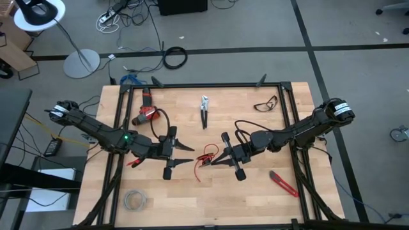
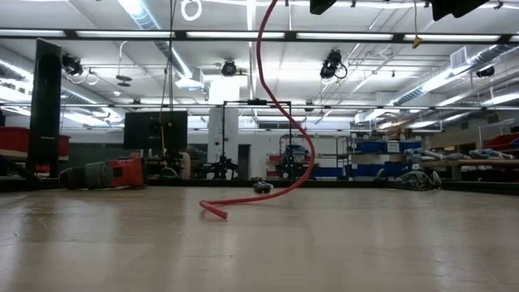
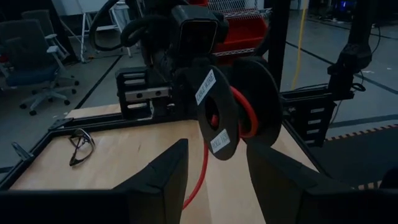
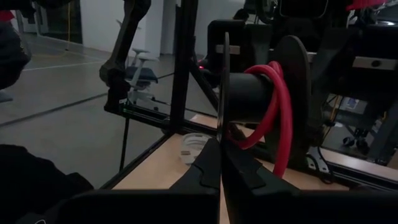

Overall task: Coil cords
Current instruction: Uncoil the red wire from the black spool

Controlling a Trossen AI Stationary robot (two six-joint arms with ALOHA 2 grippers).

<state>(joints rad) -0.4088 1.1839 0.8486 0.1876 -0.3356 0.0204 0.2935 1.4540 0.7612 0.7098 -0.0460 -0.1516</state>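
A small black spool is held up over the middle of the table, between my two grippers, which face each other. The thin red cord is partly wound on the spool's hub. The rest hangs down in a curve, and its free end lies on the table. My right gripper is shut on the spool. My left gripper is open and points at the spool from the table's left, its fingers just short of it. My right gripper pinches the lower rim of the spool's near flange between its two shut fingers. It comes in about level from the table's right. The flange stands upright, edge-on above the fingers. The spool is lifted clear of the table and the cord hangs slack below it.
A red and black drill lies at the far left, pliers at the far middle and safety glasses at the far right. A red utility knife lies near right, and a pale grey wire coil near left.
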